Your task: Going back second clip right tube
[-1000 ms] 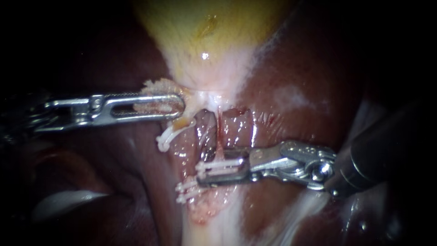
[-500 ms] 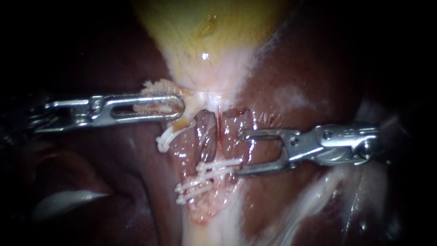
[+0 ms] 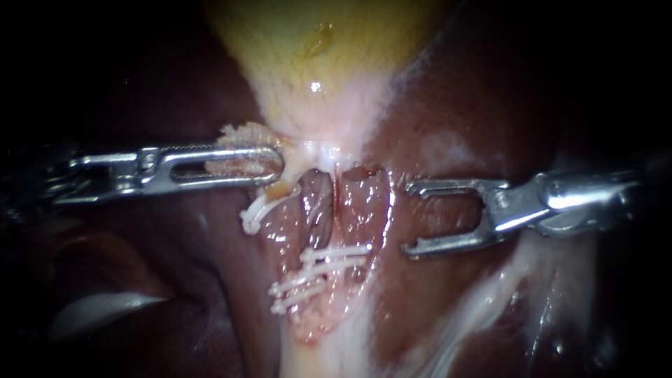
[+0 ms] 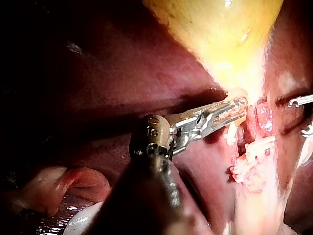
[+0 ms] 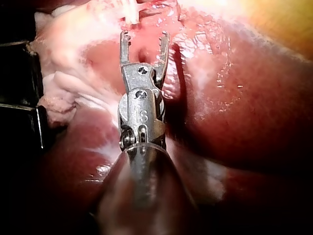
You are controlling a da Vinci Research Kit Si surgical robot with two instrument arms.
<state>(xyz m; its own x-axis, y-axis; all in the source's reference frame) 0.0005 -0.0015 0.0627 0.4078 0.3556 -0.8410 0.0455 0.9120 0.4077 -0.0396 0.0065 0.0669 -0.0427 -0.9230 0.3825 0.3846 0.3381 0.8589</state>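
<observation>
The white ridged plastic clip (image 3: 336, 254) is lying across the glistening pink tube (image 3: 360, 203) below the neck of the yellow gallbladder (image 3: 315, 56). Its long axis is running nearly level, tilting slightly up towards our right instrument (image 3: 408, 219). That slim silver instrument's jaws are standing apart and empty just beside the clip's end, not touching it, over the dark red liver (image 3: 455, 126). Another white clip (image 3: 297, 290) is sitting just below the first. We are clamping the jaws of our left instrument (image 3: 276, 163) on pale frayed tissue (image 3: 241, 131) at the gallbladder's neck.
</observation>
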